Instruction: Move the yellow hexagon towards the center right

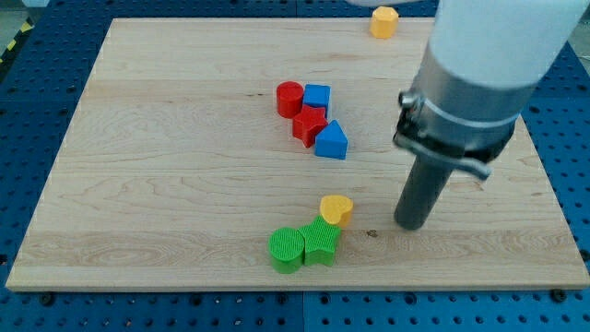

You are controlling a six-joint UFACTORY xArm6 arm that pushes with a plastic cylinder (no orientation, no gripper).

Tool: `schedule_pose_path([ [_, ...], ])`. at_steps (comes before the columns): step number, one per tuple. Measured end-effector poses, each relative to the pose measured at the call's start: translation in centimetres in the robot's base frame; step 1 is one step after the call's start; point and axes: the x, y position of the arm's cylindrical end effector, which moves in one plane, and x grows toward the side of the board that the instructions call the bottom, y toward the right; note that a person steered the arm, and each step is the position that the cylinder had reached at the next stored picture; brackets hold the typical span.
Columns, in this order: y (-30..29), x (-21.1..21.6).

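The yellow hexagon (384, 20) lies at the view's top edge of the wooden board (166, 184), right of centre. My tip (411, 224) rests on the board at the lower right, far below the hexagon. It stands just right of a yellow heart-shaped block (336, 209), apart from it. The arm's grey and white body (479, 74) rises above the tip and hides part of the board's right side.
A red cylinder (289, 98), a blue cube (317, 97), a red star (310, 124) and a blue triangle (332, 140) cluster at the centre. Two green blocks (304, 246) sit together below the yellow heart. Blue perforated table surrounds the board.
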Motion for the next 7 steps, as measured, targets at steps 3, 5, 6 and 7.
schedule_pose_path([
  [3, -1.0, -24.2],
  [5, -9.7, -35.2],
  [6, -9.7, -35.2],
  [7, -8.4, -35.2],
])
